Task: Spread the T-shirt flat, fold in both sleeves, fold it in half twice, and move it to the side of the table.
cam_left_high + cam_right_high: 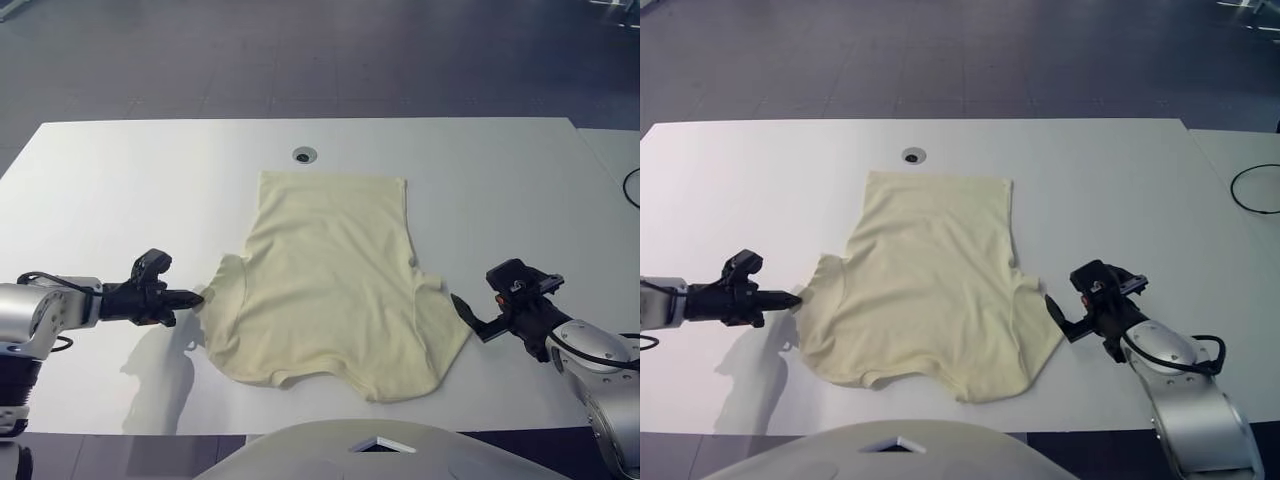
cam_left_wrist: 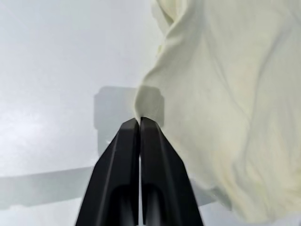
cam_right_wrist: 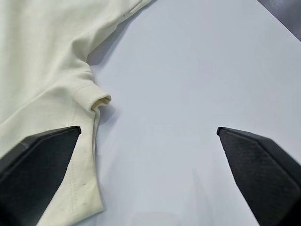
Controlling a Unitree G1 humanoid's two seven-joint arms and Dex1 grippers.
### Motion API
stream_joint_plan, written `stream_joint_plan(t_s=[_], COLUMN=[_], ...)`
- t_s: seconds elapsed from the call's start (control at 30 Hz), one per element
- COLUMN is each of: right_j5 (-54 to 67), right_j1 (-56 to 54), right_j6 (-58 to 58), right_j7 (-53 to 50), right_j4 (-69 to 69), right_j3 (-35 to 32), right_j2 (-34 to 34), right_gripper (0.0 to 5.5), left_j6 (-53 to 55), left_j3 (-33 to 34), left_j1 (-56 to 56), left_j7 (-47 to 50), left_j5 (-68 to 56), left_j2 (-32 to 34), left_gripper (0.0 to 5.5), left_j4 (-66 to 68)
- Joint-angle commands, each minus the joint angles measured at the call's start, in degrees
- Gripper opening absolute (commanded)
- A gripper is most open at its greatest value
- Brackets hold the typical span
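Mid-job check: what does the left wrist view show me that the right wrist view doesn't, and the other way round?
Left wrist view: the left gripper, fingers shut together, appears to pinch the edge of one T-shirt sleeve, which is raised slightly off the table with a shadow beneath. Right wrist view: the right gripper, fingers wide open beside the other sleeve, holding nothing. Both share the pale T-shirt lying on the white table.
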Motion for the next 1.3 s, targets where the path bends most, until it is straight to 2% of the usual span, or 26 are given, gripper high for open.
stream_joint_plan(t_s=[0.03, 0.17, 0.37, 0.6, 0.87, 1.03, 1.3], right_j5=[-0.3, -0.43, -0.65, -1.0, -1.1, -1.09, -0.53], right_j1=[-0.71, -1.2, -1.1, 0.96, 1.91, 1.83, -0.16], right_j6=[-0.07, -0.27, -0.31, 0.0, 0.25, 0.54, 1.46], right_j7=[0.04, 0.02, -0.69, -2.71, -3.95, -4.78, -5.0], right_j4=[0.8, 1.27, 1.34, -0.27, -1.29, -1.77, -1.88], right_j3=[-0.92, -1.1, -0.63, 0.27, 0.92, 1.55, 1.38], right_j2=[-0.83, -0.99, -0.22, 1.96, 3.08, 3.79, 4.12], right_gripper=[5.4, 5.4, 5.4, 5.4, 5.4, 5.4, 5.4], left_j6=[-0.56, -0.38, 3.04, 6.24, 16.21, 20.88, 26.28], left_j3=[-1.62, -1.4, 0.71, 0.34, 1.56, 1.31, 0.88], left_j1=[-5.27, -7.7, -6.29, -14.62, -16.1, -17.06, -16.11], left_j7=[4.58, 3.57, 0.05, -0.53, -2.93, 0.16, 9.86], left_j5=[6.74, 8.33, 6.26, 6.68, -1.12, -3.48, -2.62], left_j2=[-2.62, -2.73, -0.64, 0.24, 1.15, -2.75, -12.79], left_gripper=[0.01, 0.01, 0.01, 0.01, 0.01, 0.01, 0.01], left_j4=[8.85, 11.31, 2.91, -1.84, -17.62, -23.17, -25.44])
